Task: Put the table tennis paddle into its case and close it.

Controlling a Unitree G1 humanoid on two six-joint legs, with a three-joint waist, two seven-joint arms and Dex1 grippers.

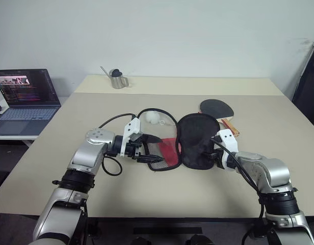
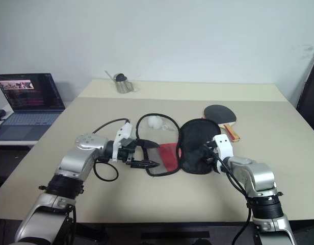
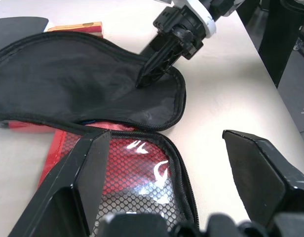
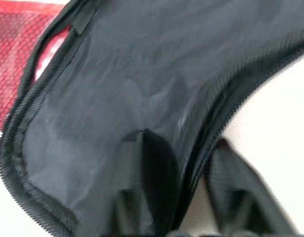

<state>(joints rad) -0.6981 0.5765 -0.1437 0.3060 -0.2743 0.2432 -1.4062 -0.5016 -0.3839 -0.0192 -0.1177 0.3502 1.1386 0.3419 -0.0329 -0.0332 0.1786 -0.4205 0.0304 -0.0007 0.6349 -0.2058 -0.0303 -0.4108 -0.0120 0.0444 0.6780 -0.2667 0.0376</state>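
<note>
Case (image 1: 190, 143) at desk (image 1: 147, 199) centre, opened out flat. Table tennis paddle (image 1: 218, 109) just beyond case, far right of it, on desk. Small ball (image 1: 152, 117) in far part of case's left half. Metal cup (image 1: 116, 79) at far edge, left of centre. Laptop (image 1: 25, 99) on separate surface, far left. Left hand (image 1: 147, 148) at case's left edge; right hand (image 1: 214, 153) at case's right edge.

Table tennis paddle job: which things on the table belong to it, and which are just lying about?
For the job:
table tennis paddle
case, lying open
left gripper
right gripper

Lying about:
white ball
metal cup
laptop on the side table
</note>
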